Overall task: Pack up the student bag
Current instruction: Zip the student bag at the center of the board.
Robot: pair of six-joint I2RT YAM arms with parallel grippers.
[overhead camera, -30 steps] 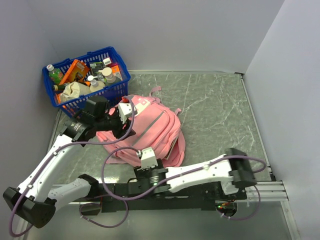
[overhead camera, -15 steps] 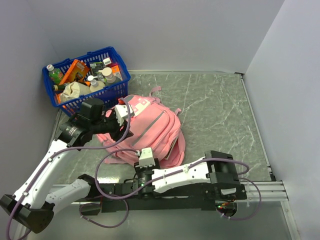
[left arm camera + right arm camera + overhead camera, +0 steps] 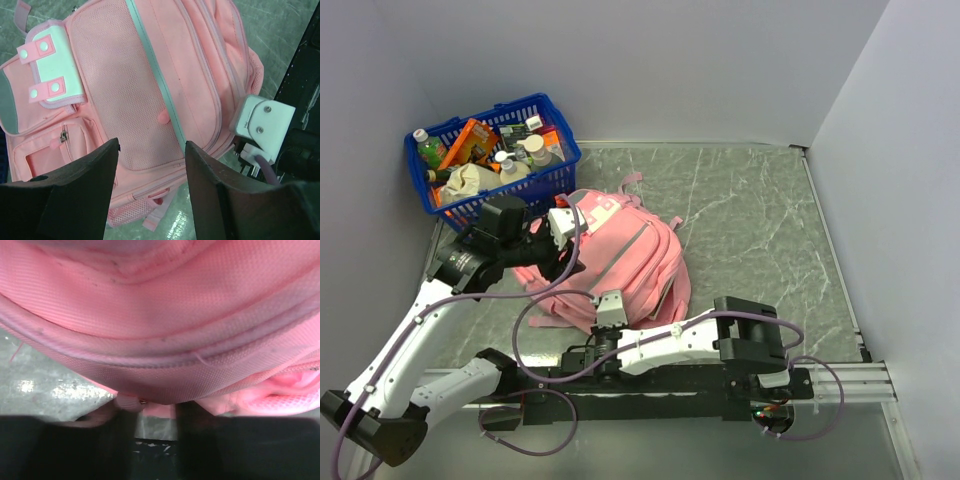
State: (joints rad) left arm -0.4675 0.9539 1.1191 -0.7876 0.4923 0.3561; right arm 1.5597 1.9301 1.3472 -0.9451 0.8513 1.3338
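Finds the pink backpack (image 3: 620, 260) lying flat on the bench (image 3: 750, 210), just in front of the blue basket (image 3: 552, 170) of supplies. Has swung the right arm (image 3: 690, 335) in over the last second, folding it tight against the backpack's near edge with the right jaws nosed under the hem; cannot tell whether pinching a tab there. Holds the left arm (image 3: 430, 310) nearly as before, left jaws spread above the backpack's mesh front, which suggests getting a grip to open it rather than loading.

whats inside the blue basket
The blue basket holds a jumble: a green bottle, an orange packet, a cream pouch and white-capped containers. Anything beneath that top layer is covered.
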